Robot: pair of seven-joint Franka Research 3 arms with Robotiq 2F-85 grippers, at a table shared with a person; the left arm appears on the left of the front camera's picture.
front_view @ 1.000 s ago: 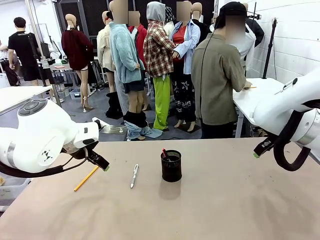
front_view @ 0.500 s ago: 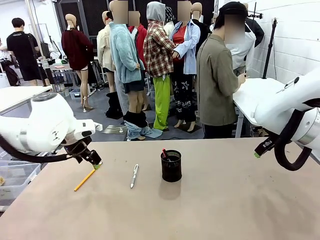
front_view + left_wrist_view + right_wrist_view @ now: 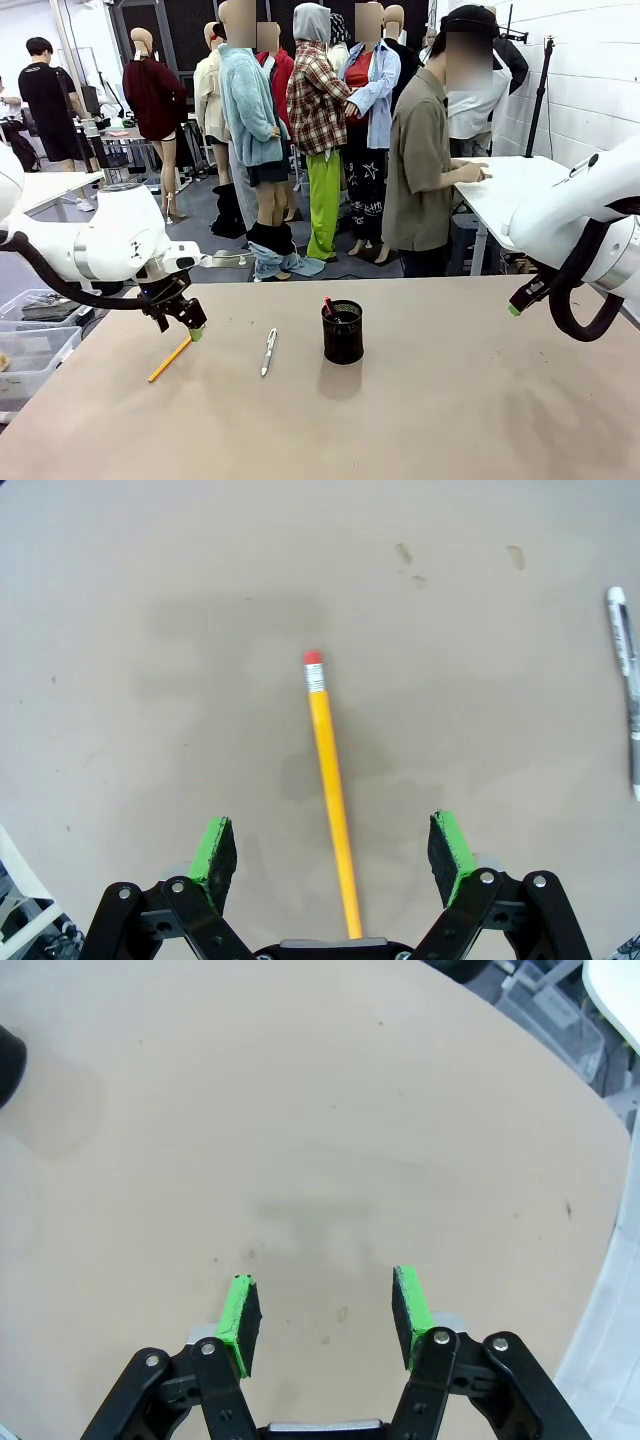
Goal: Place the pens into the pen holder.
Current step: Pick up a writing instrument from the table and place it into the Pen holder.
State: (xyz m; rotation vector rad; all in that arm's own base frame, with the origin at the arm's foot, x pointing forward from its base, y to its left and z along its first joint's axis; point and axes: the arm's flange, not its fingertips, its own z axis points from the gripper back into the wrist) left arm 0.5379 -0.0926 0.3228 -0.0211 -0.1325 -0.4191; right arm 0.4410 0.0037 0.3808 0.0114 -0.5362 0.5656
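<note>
Hovering over the yellow pencil (image 3: 172, 358), well left of the pen holder (image 3: 343, 333), the left hand (image 3: 194, 327) has swung lower since a second ago. The right hand (image 3: 514, 307), far right of the holder, has not moved. The wrist views show both hands spread open, the left one's green pads straddling the red-erasered pencil. A silver pen (image 3: 268, 351) lies between pencil and holder on the matte tan bench (image 3: 450, 400). A red-tipped pen (image 3: 328, 305) stands in the black mesh cup.

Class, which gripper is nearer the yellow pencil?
Left. The left gripper hovers open above the yellow pencil; the right gripper hangs open across the table, beyond the pen holder.
</note>
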